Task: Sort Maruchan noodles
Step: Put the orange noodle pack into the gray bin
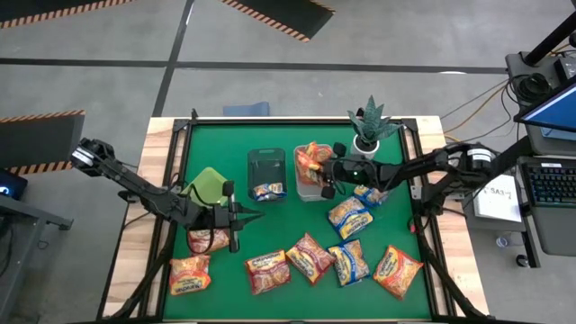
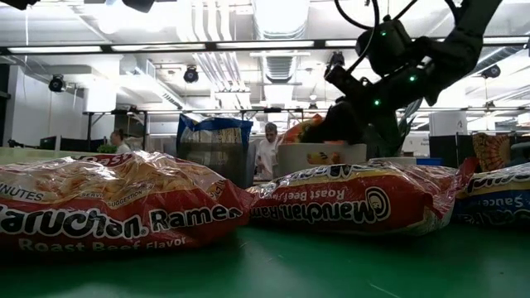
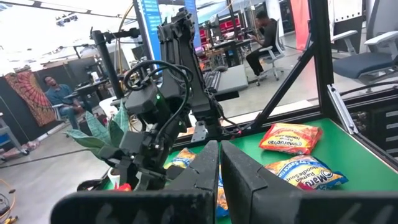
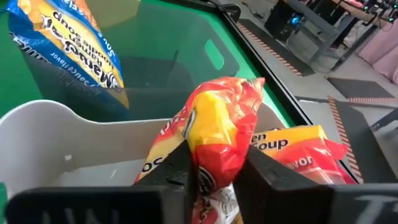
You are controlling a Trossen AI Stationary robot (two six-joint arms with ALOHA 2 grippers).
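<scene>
From above, the right tool (image 1: 329, 179) hovers over the grey bin (image 1: 309, 192), mid-drop. Its wrist view shows the fingers clamped on an orange noodle packet (image 4: 217, 134); release seems next. The left tool (image 1: 236, 217) waits closed, empty.

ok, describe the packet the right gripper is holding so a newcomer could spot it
Find the potted plant at the green table's far edge; just to the left of it sits a light bin. The right gripper holds a red-and-yellow noodle packet over it, the only packet off the table.
</scene>
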